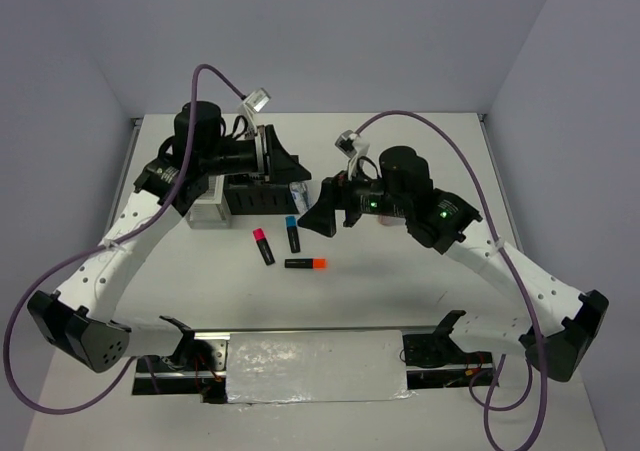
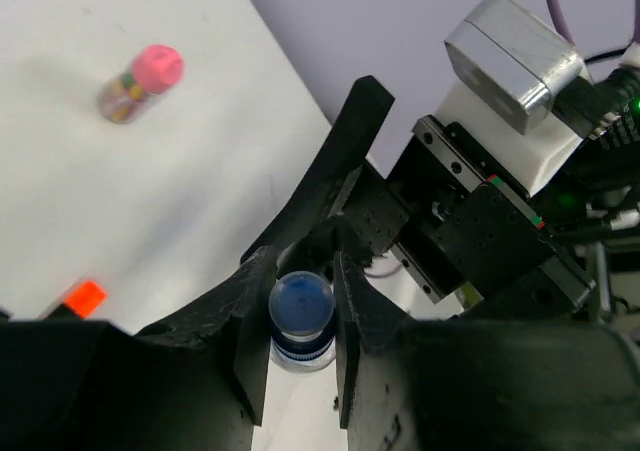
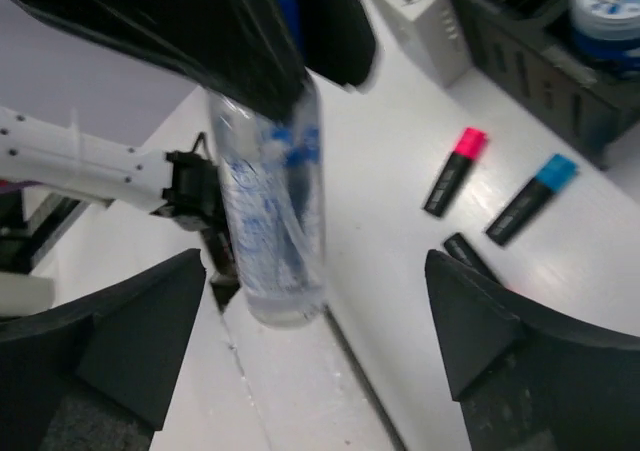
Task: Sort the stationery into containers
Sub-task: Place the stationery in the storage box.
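Bottle (image 3: 272, 211) looks light and stiff: a clear plastic cylinder whose smooth wall could slip. The neck just under the blue cap seems the surest hold, and the left pincer (image 2: 303, 296) is clenched on it there. The bottle hangs roughly upright and appears lifted off the bench (image 3: 400, 171). It sits between the wide-spread fingers of the right pincer (image 3: 315, 291), which is released and grasps nothing. The body is see-through with blue printing down its side; how full it is I cannot tell. A hard squeeze lower down might dent it. The black organizer (image 3: 520, 61), with a roll (image 3: 605, 6) inside, stands near.
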`<action>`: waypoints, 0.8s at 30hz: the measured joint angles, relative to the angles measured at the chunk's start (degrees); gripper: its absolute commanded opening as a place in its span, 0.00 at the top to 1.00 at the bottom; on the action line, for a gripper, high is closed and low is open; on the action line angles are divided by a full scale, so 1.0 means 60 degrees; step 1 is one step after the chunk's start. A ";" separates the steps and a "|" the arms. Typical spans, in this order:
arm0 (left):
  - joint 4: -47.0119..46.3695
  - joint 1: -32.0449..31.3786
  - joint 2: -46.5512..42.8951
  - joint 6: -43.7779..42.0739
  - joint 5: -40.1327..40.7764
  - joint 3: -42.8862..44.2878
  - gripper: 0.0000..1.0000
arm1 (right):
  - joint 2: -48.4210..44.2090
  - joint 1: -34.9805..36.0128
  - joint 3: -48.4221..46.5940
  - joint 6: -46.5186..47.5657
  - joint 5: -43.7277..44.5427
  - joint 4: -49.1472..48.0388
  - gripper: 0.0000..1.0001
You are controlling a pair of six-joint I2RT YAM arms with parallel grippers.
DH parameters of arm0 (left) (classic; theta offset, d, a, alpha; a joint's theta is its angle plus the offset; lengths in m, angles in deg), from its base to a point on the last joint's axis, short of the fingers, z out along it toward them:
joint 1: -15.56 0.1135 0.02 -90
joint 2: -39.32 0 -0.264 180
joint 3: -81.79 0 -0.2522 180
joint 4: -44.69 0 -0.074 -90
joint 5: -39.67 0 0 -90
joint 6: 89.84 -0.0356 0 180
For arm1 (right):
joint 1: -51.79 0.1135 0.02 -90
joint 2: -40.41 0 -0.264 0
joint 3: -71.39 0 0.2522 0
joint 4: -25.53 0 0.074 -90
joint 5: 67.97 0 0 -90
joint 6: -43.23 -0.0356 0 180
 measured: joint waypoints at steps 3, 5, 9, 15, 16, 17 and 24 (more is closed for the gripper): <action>0.1020 0.0080 0.0299 -0.0535 0.0834 0.0892 1.00 | -0.0342 -0.0554 0.0412 0.0084 0.0208 0.0011 0.00; 0.1763 0.0255 0.0572 -0.0973 0.1883 0.1647 1.00 | -0.0710 -0.1122 0.0885 0.0091 0.0412 0.0109 0.00; 0.2743 0.0750 0.1075 -0.1628 0.4652 0.2568 1.00 | -0.1468 -0.2171 0.1701 0.0189 0.0951 0.0721 0.00; 0.2422 0.1275 0.1304 -0.2248 0.8608 0.1570 1.00 | -0.2353 -0.2517 0.1960 0.0412 0.1231 0.1446 0.00; 0.2167 0.1275 0.1333 -0.2371 0.9052 0.1297 1.00 | -0.2452 -0.2517 0.1960 0.0430 0.1231 0.1501 0.00; 0.1858 0.1271 0.1381 -0.2514 0.9431 0.1035 1.00 | -0.2543 -0.2517 0.1960 0.0455 0.1228 0.1555 0.00; -0.0164 0.1264 0.2233 -0.3395 1.0768 0.0168 1.00 | -0.2889 -0.2517 0.2029 0.0506 0.1151 0.1920 0.00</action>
